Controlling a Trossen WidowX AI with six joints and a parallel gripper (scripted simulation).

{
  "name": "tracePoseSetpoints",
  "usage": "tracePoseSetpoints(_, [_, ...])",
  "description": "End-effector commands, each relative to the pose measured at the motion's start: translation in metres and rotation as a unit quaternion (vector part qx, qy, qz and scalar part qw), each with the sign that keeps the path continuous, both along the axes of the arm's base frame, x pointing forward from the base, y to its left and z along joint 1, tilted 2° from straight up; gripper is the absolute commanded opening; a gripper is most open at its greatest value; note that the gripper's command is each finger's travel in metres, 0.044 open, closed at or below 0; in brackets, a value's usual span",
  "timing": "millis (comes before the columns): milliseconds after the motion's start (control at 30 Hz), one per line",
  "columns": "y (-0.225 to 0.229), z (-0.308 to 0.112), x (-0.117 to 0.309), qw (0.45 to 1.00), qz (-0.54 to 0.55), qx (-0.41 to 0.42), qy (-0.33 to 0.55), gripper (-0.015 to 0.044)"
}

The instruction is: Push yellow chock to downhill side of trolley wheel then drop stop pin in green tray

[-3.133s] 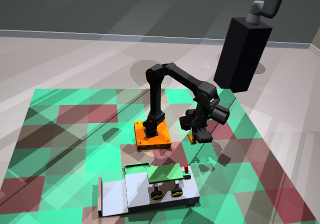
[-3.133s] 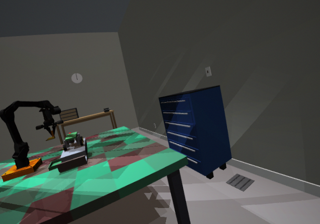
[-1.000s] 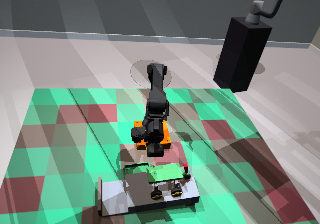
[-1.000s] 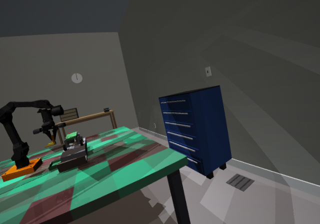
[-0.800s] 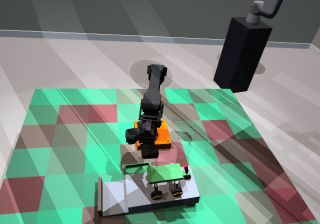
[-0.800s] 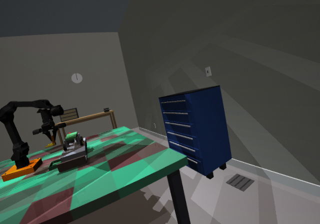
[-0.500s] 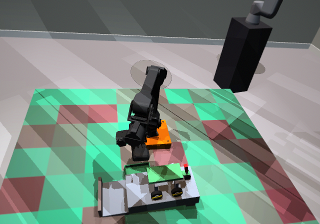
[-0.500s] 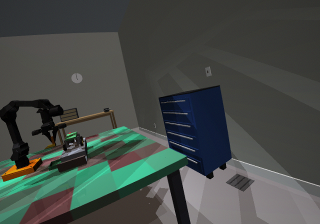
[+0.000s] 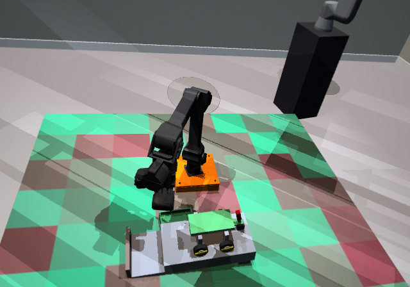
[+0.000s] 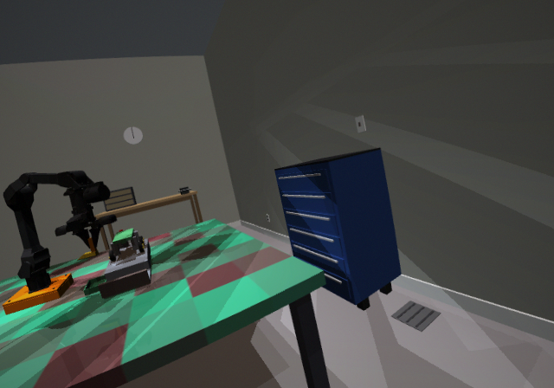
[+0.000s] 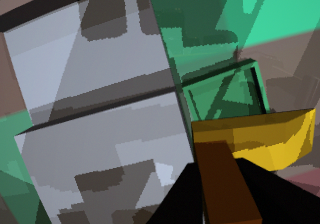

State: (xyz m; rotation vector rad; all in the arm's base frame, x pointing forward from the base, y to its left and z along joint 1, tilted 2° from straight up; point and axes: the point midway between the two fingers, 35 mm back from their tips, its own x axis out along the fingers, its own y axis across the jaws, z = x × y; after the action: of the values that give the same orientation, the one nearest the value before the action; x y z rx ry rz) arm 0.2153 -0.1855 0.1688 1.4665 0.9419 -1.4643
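My gripper (image 10: 91,245) (image 11: 215,170) is shut on the orange handle (image 11: 222,169) of the yellow chock (image 10: 86,255) (image 11: 280,139), which hangs in the air. In the wrist view the chock overlaps the near edge of the green tray (image 9: 175,211) (image 10: 91,286) (image 11: 199,105), beside the ramp (image 9: 179,247) (image 10: 129,268) (image 11: 100,154). In the top view the arm hides the chock. The trolley (image 9: 211,222) (image 10: 124,236) stands on the ramp, its near wheels showing black with yellow marks. The red-headed stop pin (image 9: 237,215) stands upright at its uphill end. The chock's rubber base is not clearly visible.
A raised end board (image 9: 128,254) stands at the ramp's low end. The tray lies along the ramp's robot side. The arm's orange base plate (image 9: 198,179) (image 10: 40,293) sits behind the tray. A blue drawer cabinet (image 10: 366,223) stands beyond the table.
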Motion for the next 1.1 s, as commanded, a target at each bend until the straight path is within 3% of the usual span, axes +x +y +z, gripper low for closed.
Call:
tracePoseSetpoints(0, [-0.0018, -0.0002, 0.0007, 0.998, -0.063, 0.009, -0.002, 0.0])
tracePoseSetpoints(533, [-0.0043, -0.0002, 0.0005, 0.939, -0.342, 0.039, -0.011, 0.0])
tracePoseSetpoints(1067, [-0.0064, -0.0002, 0.0, 0.802, -0.594, 0.064, -0.01, 0.0])
